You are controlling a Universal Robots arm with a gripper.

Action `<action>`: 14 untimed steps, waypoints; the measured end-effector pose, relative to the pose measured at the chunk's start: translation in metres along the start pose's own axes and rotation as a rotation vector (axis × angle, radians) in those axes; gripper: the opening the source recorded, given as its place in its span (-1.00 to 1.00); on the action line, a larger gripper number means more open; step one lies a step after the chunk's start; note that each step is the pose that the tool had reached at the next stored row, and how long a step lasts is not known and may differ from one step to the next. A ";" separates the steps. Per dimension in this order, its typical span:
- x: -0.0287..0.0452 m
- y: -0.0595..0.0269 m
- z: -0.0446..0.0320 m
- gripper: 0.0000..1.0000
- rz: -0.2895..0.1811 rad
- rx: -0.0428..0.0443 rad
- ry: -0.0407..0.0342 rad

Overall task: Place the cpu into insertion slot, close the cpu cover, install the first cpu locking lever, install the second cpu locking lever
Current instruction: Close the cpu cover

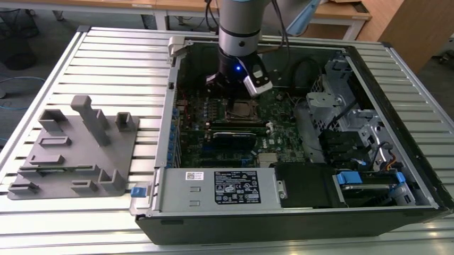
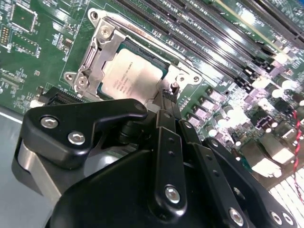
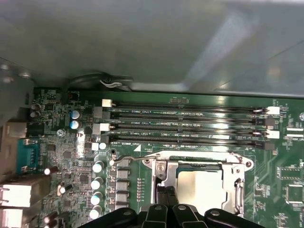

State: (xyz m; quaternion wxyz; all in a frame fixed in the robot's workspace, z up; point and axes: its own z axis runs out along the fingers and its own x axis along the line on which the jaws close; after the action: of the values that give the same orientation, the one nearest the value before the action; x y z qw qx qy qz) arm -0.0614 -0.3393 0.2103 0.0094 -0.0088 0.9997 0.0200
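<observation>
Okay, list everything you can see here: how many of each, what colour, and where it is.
table: one, silver slats, under everything
case: one, black, open, on the table
fixture: one, grey, on the table, at the exterior view's left of the case
board: one, green, inside the case
cpu: one, silver-tan, mid-board, framed by the cover
cover: one, silvery, lying down around the cpu
memory slots: four, black, beside the cover
graphics card: one, black, on the board
power supply: one, grey with a white label, in the case
arm: one, silver-grey, above the board
gripper: one, black, shut, tip at the cover's edge
</observation>
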 end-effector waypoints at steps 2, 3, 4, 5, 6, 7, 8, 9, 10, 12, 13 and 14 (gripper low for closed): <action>-0.0001 0.0001 -0.0036 -0.79 0.000 0.0001 0.0001; -0.0001 0.0002 -0.0052 -0.79 0.000 0.0001 0.0000; -0.0001 0.0002 -0.0068 -0.79 0.000 0.0001 0.0000; -0.0002 0.0003 -0.0081 -0.79 0.000 0.0000 -0.0001; -0.0002 0.0003 -0.0093 -0.79 0.000 0.0000 -0.0001; -0.0002 0.0004 -0.0104 -0.79 0.000 0.0000 -0.0003; -0.0002 0.0004 -0.0114 -0.79 0.000 0.0000 -0.0004; -0.0003 0.0005 -0.0121 -0.79 0.000 0.0002 -0.0004; -0.0003 0.0005 -0.0120 -0.79 0.000 -0.0001 -0.0006; -0.0003 0.0005 -0.0122 -0.79 0.000 -0.0001 -0.0006; -0.0002 0.0005 -0.0124 -0.79 0.000 0.0001 -0.0004; -0.0003 0.0005 -0.0124 -0.79 0.000 0.0000 -0.0005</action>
State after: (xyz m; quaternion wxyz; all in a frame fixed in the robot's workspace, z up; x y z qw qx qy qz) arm -0.0614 -0.3393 0.2227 0.0096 -0.0088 0.9997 0.0200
